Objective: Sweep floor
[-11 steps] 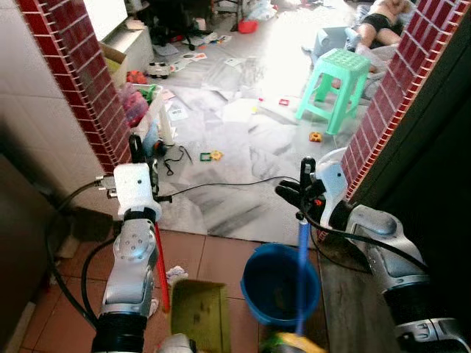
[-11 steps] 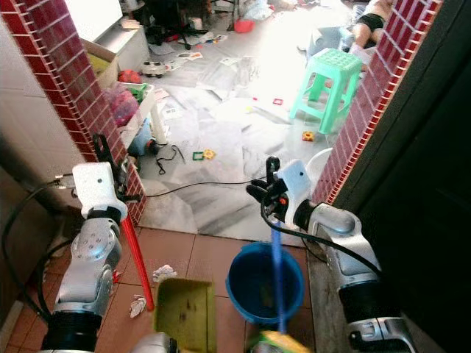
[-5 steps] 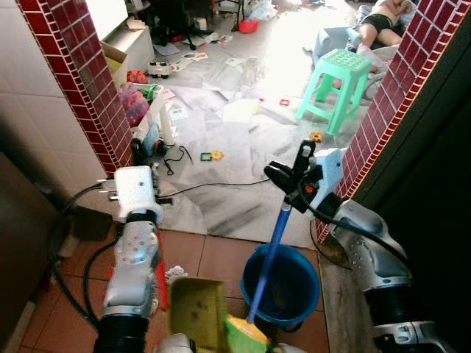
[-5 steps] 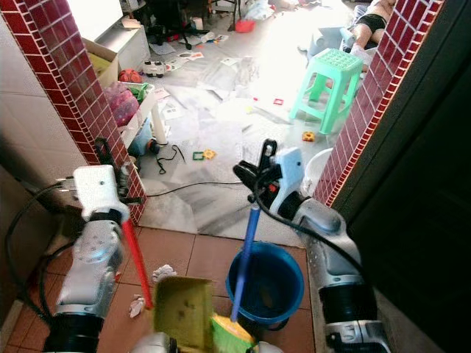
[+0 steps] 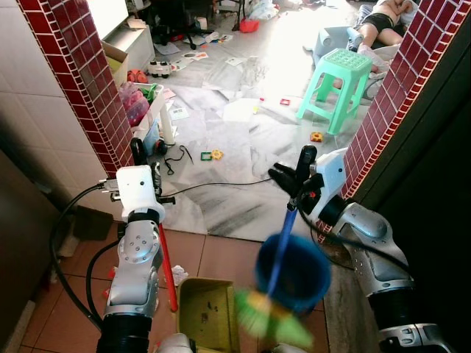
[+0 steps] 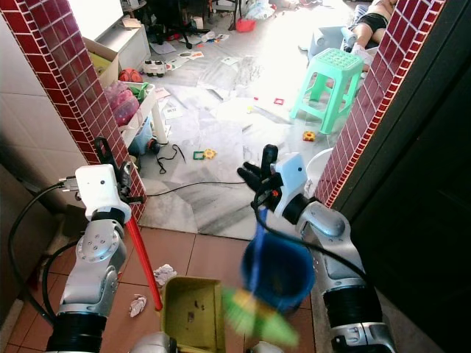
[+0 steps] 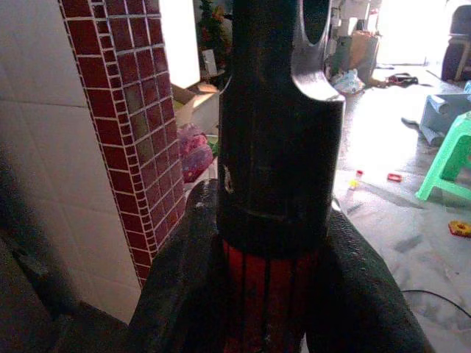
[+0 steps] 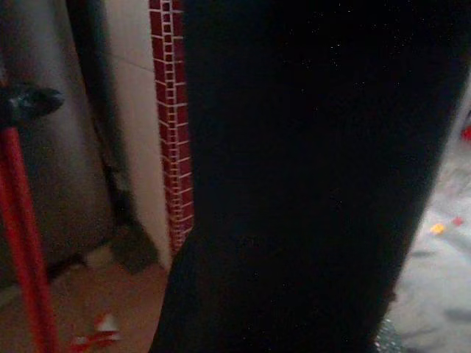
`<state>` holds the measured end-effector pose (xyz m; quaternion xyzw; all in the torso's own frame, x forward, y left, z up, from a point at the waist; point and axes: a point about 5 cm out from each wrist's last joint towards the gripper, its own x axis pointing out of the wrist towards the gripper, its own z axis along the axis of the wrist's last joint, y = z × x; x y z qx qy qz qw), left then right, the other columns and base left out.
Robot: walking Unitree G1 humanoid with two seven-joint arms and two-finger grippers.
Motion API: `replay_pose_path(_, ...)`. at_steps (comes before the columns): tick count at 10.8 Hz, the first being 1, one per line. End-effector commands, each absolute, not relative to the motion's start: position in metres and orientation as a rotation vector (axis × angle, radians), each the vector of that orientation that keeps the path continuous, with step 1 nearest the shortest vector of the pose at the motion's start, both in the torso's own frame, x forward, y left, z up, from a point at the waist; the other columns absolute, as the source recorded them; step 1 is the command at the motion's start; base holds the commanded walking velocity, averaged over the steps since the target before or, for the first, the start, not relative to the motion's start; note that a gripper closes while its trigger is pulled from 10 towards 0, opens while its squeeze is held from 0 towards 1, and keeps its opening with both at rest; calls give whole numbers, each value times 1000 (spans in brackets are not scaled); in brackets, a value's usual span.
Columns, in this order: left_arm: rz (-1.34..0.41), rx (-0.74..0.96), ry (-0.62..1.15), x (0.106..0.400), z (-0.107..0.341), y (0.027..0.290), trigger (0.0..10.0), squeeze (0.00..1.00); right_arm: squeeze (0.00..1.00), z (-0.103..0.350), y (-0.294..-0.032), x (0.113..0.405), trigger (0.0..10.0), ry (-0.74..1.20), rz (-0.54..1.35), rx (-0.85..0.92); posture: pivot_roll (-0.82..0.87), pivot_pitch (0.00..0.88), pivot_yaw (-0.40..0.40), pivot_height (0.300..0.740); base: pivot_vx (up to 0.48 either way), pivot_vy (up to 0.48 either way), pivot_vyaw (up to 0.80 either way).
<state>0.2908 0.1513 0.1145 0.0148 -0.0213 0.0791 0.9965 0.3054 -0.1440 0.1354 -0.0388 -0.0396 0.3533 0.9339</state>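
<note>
My two arms are silver, jointed shells with round screw-capped elbows; white housings top each wrist, black cables loop beside them, and each hand, left hand [image 5: 137, 156] and right hand [image 5: 292, 170], has long black fingers

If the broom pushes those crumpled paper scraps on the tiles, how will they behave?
The paper scraps look crumpled and thin, so probably light and easily skidding across the smooth floor tiles. Irregular shapes suggest tumbling rather than rolling toward the dustpan.

The right tool [image 6: 259, 179] grips a blue broom handle [image 6: 257, 246], its green bristles [image 6: 254, 318] blurred below. Under it sits a blue bucket [image 6: 283, 268]; beside that, a yellow dustpan [image 6: 190, 309], whose red handle [image 6: 143, 261] the left tool [image 6: 103, 158] holds.
</note>
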Motion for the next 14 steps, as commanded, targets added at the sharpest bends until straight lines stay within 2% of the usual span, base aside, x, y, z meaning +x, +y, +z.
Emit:
replay_pose_path(1, 159, 32, -105, 295, 131, 150, 10000, 0, 0, 154, -145, 311, 10000, -175, 711, -155, -63, 0, 13, 740, 0, 0, 0)
replay_pose_path(5, 157, 29, -109, 297, 132, 150, 10000, 0, 0, 144, -144, 308, 10000, -164, 721, -149, -66, 0, 13, 740, 0, 0, 0)
replay_pose_path(8, 160, 27, -90, 297, 131, 149, 10000, 0, 0, 131, -134, 296, 10000, -73, 763, 31, -69, 0, 14, 740, 0, 0, 0)
replay_pose_path(9, 141, 63, -91, 297, 132, 149, 10000, 0, 0, 129, -133, 294, 10000, -79, 664, 98, -65, 0, 7, 740, 0, 0, 0)
replay_pose_path(10, 125, 114, -96, 295, 134, 149, 10000, 0, 0, 130, -130, 291, 10000, -102, 582, 85, -58, 0, -1, 740, 0, 0, 0)
replay_pose_path(11, 71, 95, -114, 292, 138, 149, 10000, 0, 0, 134, -123, 289, 10000, -119, 516, 55, -61, 0, -25, 740, 0, 0, 0)
replay_pose_path(13, -14, 87, -121, 288, 140, 145, 10000, 0, 0, 141, -121, 296, 10000, -137, 379, -15, -47, 7, -5, 740, 0, 0, 0)
replay_pose_path(14, 36, 76, -73, 286, 133, 146, 10000, 0, 0, 131, -128, 302, 10000, -83, 284, -21, -45, 4, 10, 740, 0, 0, 0)
